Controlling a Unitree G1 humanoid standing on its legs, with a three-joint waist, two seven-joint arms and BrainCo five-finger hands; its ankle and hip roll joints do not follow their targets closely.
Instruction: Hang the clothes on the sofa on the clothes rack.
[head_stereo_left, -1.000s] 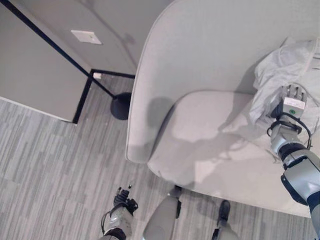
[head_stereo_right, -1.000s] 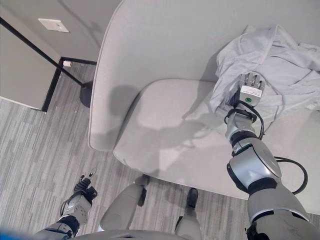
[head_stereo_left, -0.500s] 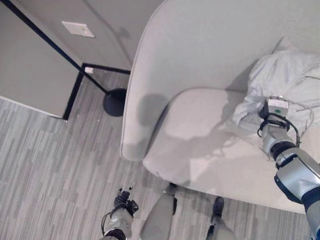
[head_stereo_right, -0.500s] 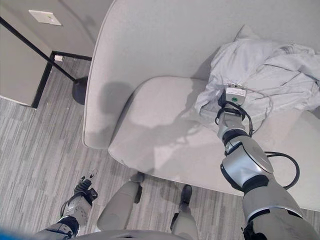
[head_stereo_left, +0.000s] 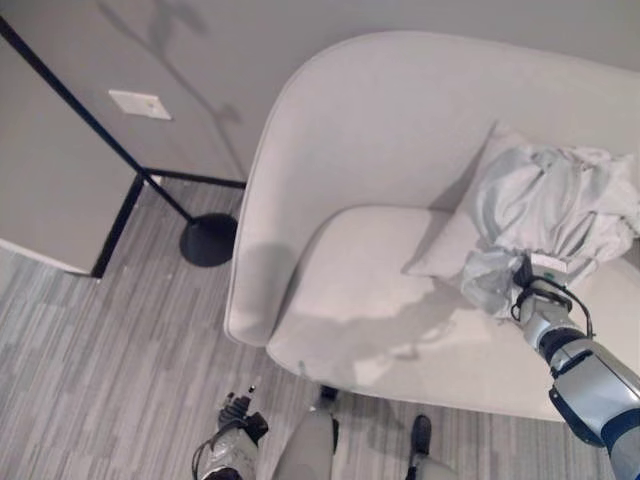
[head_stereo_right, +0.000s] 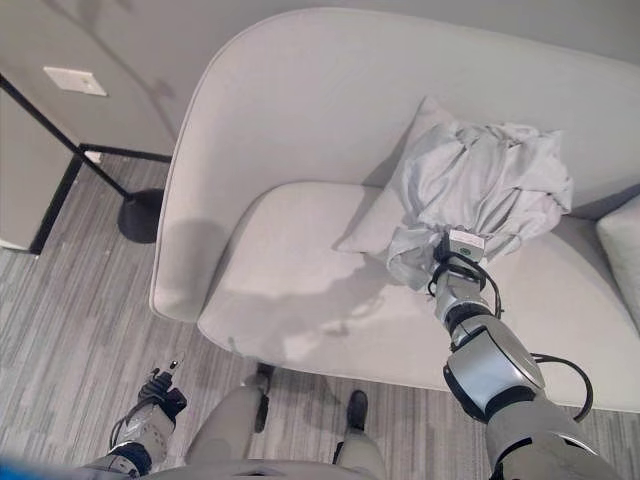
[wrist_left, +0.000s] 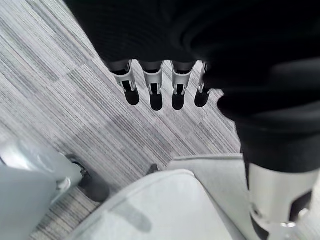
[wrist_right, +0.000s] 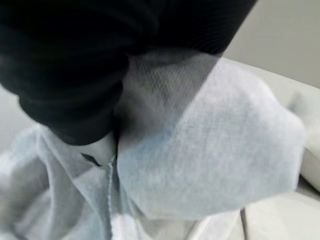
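A light grey garment (head_stereo_right: 480, 190) is bunched into a mound at the right of the pale sofa (head_stereo_left: 380, 130), against the backrest. Its folds run down and gather at my right hand (head_stereo_right: 456, 250), which is raised from the seat with its fingers buried in the cloth. In the right wrist view the garment (wrist_right: 200, 150) drapes right over the hand and the thumb (wrist_right: 98, 148) presses into it. My left hand (head_stereo_left: 236, 412) hangs low over the floor in front of the sofa, its straight fingers (wrist_left: 155, 92) holding nothing.
A black stand with a round base (head_stereo_left: 208, 240) and a slanted pole (head_stereo_left: 90, 115) is left of the sofa by the wall. A cushion (head_stereo_right: 378, 222) lies under the garment and another (head_stereo_right: 624, 250) at the seat's right end. Striped grey carpet (head_stereo_left: 90, 360) covers the floor.
The camera has shifted. The garment, spread out before, is now gathered into a tall bunch over my right hand, whose fingers have gone from resting on the cloth to buried in it.
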